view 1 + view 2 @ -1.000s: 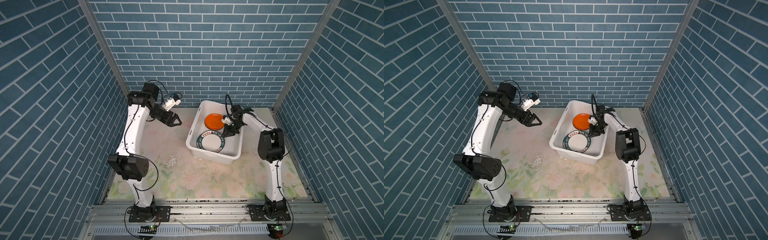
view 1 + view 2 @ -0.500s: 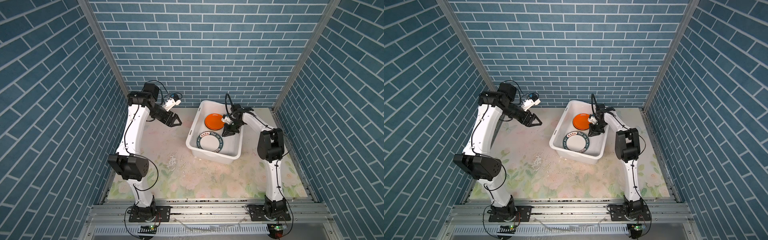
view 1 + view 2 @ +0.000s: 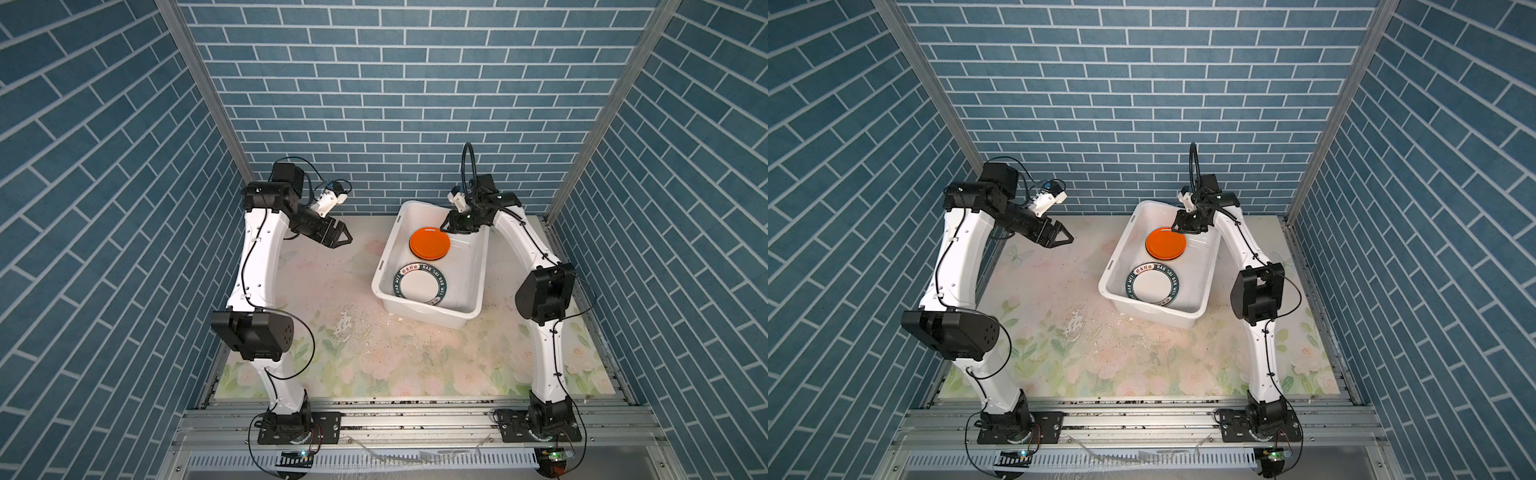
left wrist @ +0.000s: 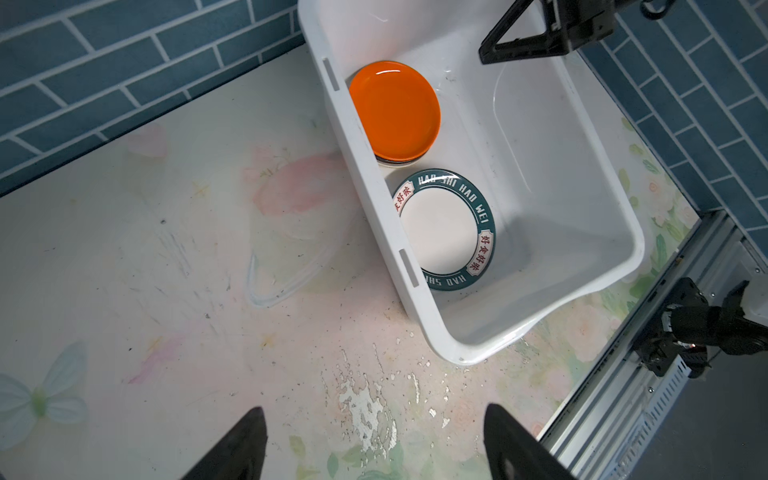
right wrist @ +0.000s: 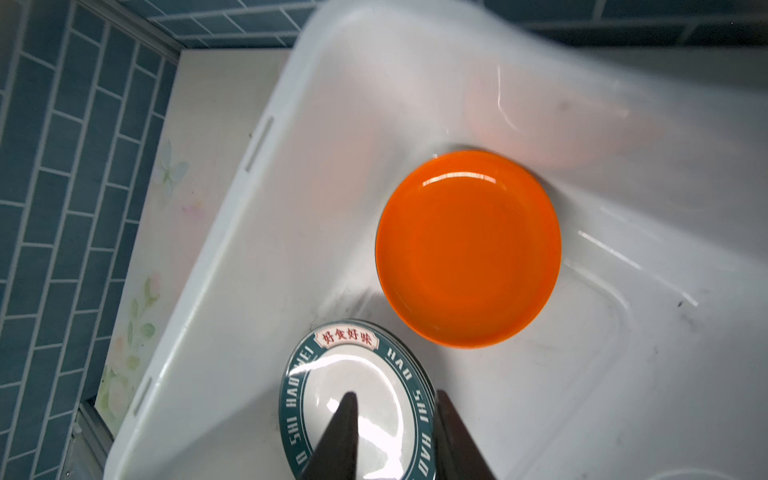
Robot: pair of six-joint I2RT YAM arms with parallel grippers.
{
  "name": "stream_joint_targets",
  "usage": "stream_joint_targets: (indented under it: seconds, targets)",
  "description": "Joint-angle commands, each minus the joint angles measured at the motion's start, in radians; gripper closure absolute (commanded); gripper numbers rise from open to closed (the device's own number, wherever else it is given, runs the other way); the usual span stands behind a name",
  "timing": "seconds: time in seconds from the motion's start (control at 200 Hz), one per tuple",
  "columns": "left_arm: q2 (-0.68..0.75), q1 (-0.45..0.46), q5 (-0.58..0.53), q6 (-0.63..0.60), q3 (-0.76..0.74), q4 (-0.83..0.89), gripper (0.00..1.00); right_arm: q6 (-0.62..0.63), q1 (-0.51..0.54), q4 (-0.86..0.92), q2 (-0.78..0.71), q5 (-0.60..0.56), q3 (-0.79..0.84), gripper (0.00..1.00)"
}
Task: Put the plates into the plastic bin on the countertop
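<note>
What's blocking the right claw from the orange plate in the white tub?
Nothing visible. The right gripper hangs open and empty above the white rectangular plastic bin, with only open space down to the round orange plate.

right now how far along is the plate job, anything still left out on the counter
Done, apparently: the orange plate sits on other plates and the green-rimmed plate lies beside it, all inside the plastic bin. In hand: nothing. The left gripper is open over the countertop, and the right gripper is open above the bin, empty. Left: no plate shows on the countertop, so probably only pulling the arms back.
</note>
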State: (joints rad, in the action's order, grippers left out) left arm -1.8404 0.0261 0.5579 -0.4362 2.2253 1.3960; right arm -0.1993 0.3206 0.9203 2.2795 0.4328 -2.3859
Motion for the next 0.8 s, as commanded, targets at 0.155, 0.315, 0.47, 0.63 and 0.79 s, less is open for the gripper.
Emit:
stream_joint_targets:
  seconds: [0.155,0.315,0.47,0.63,0.79]
  targets:
    - [0.136,-0.034,-0.09,0.122,-0.214,-0.294,0.09,-0.117,-0.063,-0.176,-0.181,-0.029,0.049,0.48]
    - [0.247,-0.059,-0.121,0.211,-0.418,-0.505,0.01,-0.172,-0.114,-0.384,-0.362,-0.041,0.329,0.02]
    - [0.34,-0.082,-0.141,0.298,-0.603,-0.695,0.0,-0.178,-0.151,-0.743,-0.614,-0.149,0.764,0.01]
    - [0.401,-0.095,-0.173,0.381,-0.765,-0.878,0.0,-0.216,-0.207,-0.927,-0.791,-0.279,1.068,0.01]
    - [0.448,-0.104,-0.226,0.442,-0.93,-1.046,0.0,-0.184,-0.263,-0.88,-0.88,-0.4,1.21,0.01]
